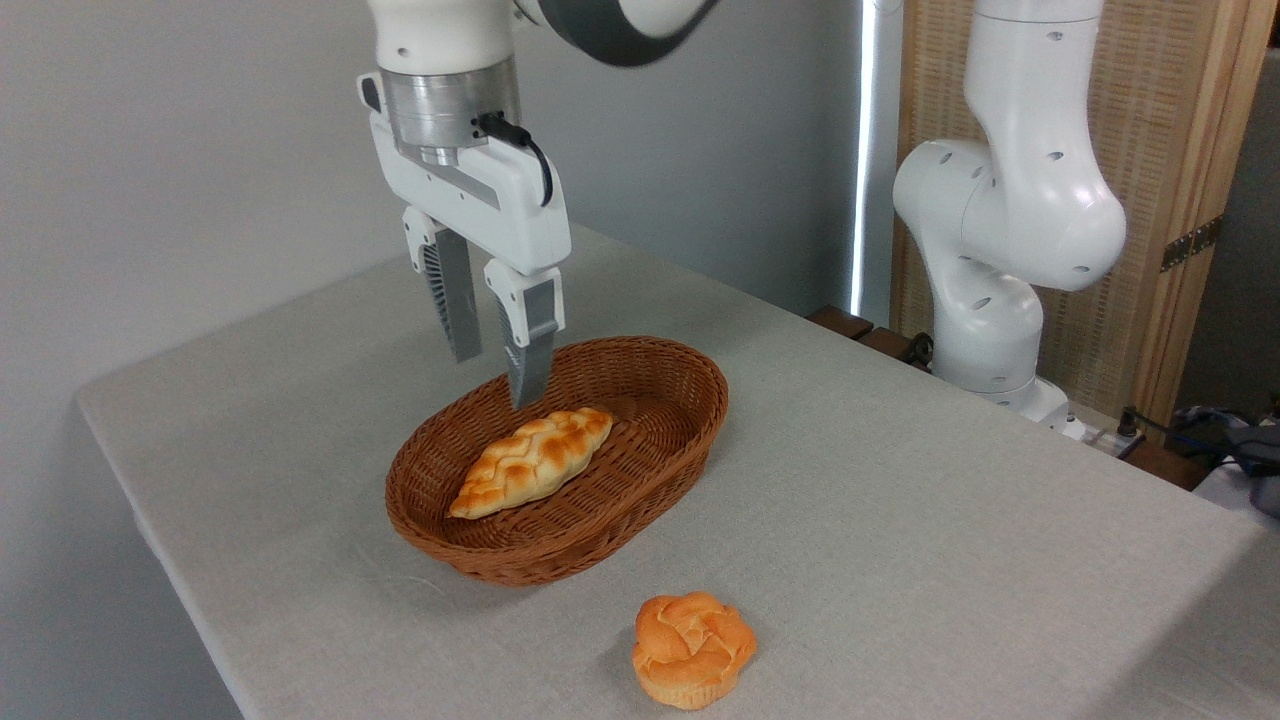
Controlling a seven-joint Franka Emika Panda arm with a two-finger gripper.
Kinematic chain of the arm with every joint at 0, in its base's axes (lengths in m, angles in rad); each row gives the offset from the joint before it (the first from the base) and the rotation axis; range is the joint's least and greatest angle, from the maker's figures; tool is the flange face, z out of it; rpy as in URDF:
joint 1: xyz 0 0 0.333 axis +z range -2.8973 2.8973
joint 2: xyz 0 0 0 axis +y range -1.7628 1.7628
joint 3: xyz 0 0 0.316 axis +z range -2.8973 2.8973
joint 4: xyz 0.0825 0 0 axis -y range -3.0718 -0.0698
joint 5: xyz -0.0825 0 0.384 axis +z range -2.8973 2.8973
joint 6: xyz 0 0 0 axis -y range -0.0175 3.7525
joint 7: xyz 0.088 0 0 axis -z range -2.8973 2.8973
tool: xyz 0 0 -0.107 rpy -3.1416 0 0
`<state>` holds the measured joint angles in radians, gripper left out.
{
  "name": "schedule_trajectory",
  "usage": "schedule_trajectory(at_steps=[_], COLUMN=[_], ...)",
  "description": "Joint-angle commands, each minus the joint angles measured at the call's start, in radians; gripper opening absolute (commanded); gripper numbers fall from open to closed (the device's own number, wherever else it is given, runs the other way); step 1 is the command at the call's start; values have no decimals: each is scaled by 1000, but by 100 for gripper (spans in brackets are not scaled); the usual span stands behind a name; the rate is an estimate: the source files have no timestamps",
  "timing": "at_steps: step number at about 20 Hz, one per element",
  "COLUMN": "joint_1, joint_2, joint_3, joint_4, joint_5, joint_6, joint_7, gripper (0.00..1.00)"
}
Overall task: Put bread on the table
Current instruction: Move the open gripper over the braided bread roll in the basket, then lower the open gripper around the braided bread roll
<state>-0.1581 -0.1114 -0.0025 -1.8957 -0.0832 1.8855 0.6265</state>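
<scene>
The bread point(534, 459), a long braided golden loaf with browned patches, lies inside a brown oval wicker basket point(690, 425) on the table point(900, 520), which is covered in light grey-beige cloth. My gripper point(495, 378) hangs above the basket's far left rim, just above the loaf's upper end. Its two fingers point straight down with a wide gap between them, and nothing is held. The loaf is fully visible and untouched.
A small round orange knotted bun point(692, 648) sits on the cloth in front of the basket. The arm's white base point(1000, 300) stands at the table's far right edge. A wooden screen is behind it, and a grey wall to the left.
</scene>
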Motion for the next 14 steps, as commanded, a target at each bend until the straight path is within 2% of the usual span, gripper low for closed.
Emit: schedule_trajectory(at_steps=[1,3,6,7,14], joint_1=[-32,-72,-167,-178,-178], joint_2=[-183,-201,-235,-234,-189], joint_3=[18,27,99,105,108], joint_4=[-276,-330,-448,-459,-460], joint_5=[-82,-84,-84,-84,-73], joint_6=[204,225,352,371,392], joint_7=[9,9,9,10,21], gripper=[100,100,100,100,100])
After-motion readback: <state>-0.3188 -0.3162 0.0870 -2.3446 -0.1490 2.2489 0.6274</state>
